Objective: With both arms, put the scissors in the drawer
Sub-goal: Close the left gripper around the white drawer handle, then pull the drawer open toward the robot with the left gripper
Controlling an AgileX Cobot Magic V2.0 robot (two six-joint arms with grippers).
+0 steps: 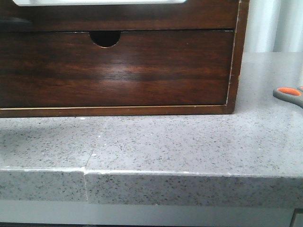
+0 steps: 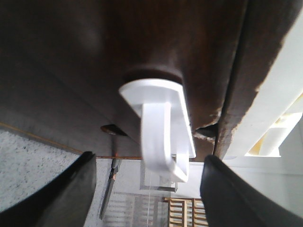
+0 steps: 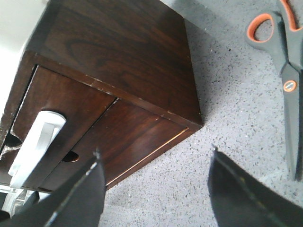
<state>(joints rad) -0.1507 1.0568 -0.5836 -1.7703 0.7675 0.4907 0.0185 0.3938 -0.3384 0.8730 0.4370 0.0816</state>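
The scissors (image 3: pixel 284 71), grey with orange-lined loops, lie flat on the speckled grey counter to the right of the cabinet. Only one handle loop (image 1: pixel 289 93) shows at the front view's right edge. They appear small and far off in the left wrist view (image 2: pixel 111 182). The dark brown drawer (image 1: pixel 118 71) is shut, and its half-round cutout (image 1: pixel 105 38) is empty. My left gripper (image 2: pixel 149 189) is open in front of the cabinet, close to a white handle (image 2: pixel 161 123) above the drawer. My right gripper (image 3: pixel 154 182) is open and empty over the counter, between the cabinet's corner and the scissors.
The wooden cabinet (image 3: pixel 123 52) stands on the grey counter (image 1: pixel 165 142). The white handle also shows in the right wrist view (image 3: pixel 35 142), on the compartment above the drawer. The counter's front edge (image 1: pixel 189 175) runs below. A bit of my left gripper shows at the front view's upper left edge.
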